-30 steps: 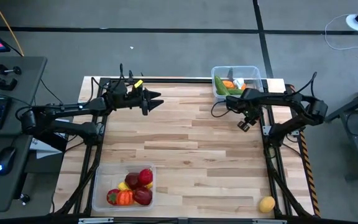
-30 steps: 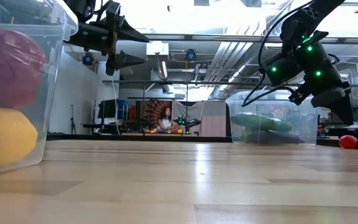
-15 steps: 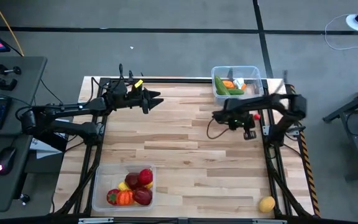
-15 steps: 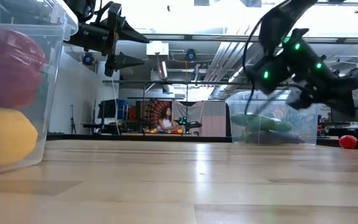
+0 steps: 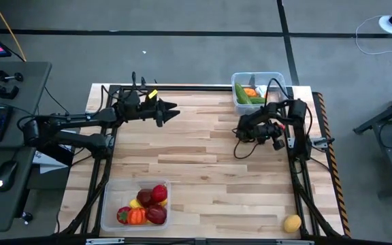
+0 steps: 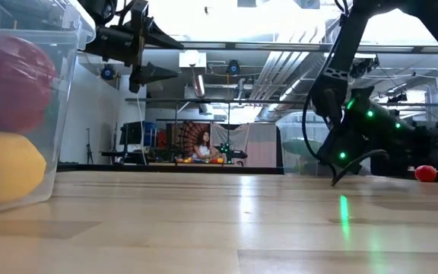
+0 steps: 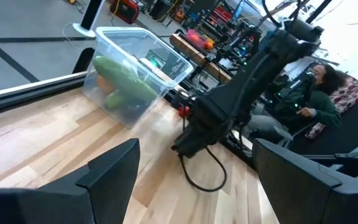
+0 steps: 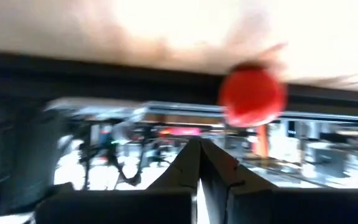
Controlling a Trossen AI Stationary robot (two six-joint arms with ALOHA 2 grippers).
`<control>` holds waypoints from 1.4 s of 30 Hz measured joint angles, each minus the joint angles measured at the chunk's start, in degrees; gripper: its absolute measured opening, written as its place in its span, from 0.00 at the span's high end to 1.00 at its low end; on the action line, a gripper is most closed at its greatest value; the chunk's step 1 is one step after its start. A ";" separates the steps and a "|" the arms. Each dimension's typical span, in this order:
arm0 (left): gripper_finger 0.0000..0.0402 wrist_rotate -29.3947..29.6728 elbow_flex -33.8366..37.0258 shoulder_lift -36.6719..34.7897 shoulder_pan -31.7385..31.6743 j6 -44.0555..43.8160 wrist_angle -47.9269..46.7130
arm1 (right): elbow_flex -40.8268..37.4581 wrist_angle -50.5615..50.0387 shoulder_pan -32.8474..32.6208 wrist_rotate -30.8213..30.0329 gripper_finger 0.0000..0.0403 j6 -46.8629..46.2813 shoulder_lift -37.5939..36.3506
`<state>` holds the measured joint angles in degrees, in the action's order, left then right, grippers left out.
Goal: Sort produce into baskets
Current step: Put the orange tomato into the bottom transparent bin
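High view – target: a small red tomato (image 5: 281,127) sits on the table (image 5: 203,163) by the right edge, just beside the right gripper (image 5: 275,136); you can barely make it out under the arm.
High view – which arm: your right arm is folded low over that spot; the left gripper (image 5: 172,109) hangs well apart, over the far left part of the table.
High view – baskets: the far basket (image 5: 278,78) holds green cucumbers and an orange piece; the near basket (image 5: 111,197) holds red, yellow and orange produce. A yellow lemon (image 5: 292,222) lies alone at the near right corner.

Low view – height: the right gripper (image 6: 339,176) is down at table level, the tomato (image 6: 425,173) off to its side, apart from it.
Low view – left gripper (image 6: 172,59): raised high, fingers spread, nothing in them.

Left wrist view – left fingers (image 7: 107,171): wide apart and empty, looking across at your right arm and the far basket (image 7: 135,68).

Right wrist view – bearing: the tomato (image 8: 252,94) lies ahead of the right gripper (image 8: 199,163) and off to one side of its line, not between the fingers.
Right wrist view – right fingers: pressed together, holding nothing.
Right wrist view – axis: the tomato is round, so no long axis matters; you would likely need to spread the fingers and swing onto it.
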<state>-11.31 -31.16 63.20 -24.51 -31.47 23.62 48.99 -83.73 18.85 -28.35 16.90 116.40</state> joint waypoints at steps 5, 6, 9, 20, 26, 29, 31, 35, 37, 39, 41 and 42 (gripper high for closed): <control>0.25 0.00 0.00 0.00 0.94 -0.01 -0.02 | -1.80 2.76 1.57 -8.39 1.00 2.25 0.02; 0.25 0.00 0.00 0.00 1.09 0.01 -0.04 | -2.27 2.98 1.89 -9.69 1.00 2.88 0.02; 0.25 0.00 0.00 0.01 1.08 -0.01 -0.12 | -4.05 3.60 2.93 -12.44 1.00 4.68 0.02; 0.25 0.32 0.00 0.02 1.07 -0.01 -0.23 | -8.08 6.65 4.90 -13.69 1.00 4.82 -0.07; 0.25 0.56 0.00 0.02 1.07 -0.01 -0.24 | -6.29 9.23 4.90 -16.36 1.00 7.55 -0.09; 0.25 0.62 0.00 0.00 1.07 -0.01 -0.26 | -5.28 9.30 4.90 -15.74 1.00 7.58 -0.09; 0.25 0.63 0.00 0.02 1.07 -0.01 -0.28 | -5.01 9.23 4.89 -14.65 1.00 7.47 -0.09; 0.25 0.63 0.00 0.00 1.07 -0.01 -0.28 | -4.96 8.78 4.29 -13.54 1.00 7.20 -0.09; 0.25 0.61 0.00 0.02 1.07 -0.01 -0.30 | -4.96 8.33 3.88 -12.14 1.00 7.23 -0.09; 0.25 0.62 0.00 0.00 1.07 0.01 -0.36 | -4.94 8.24 3.47 -11.22 1.00 7.31 -0.09; 0.25 0.61 0.00 0.01 1.07 -0.04 -0.71 | -4.72 8.07 2.77 -10.58 1.00 7.00 -0.06; 0.25 0.61 0.00 0.01 1.07 -0.15 -1.07 | -4.48 7.93 2.39 -10.38 1.00 6.76 -0.02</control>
<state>-10.70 -31.16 63.21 -23.44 -31.62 22.55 44.50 -75.80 21.23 -38.73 23.66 116.38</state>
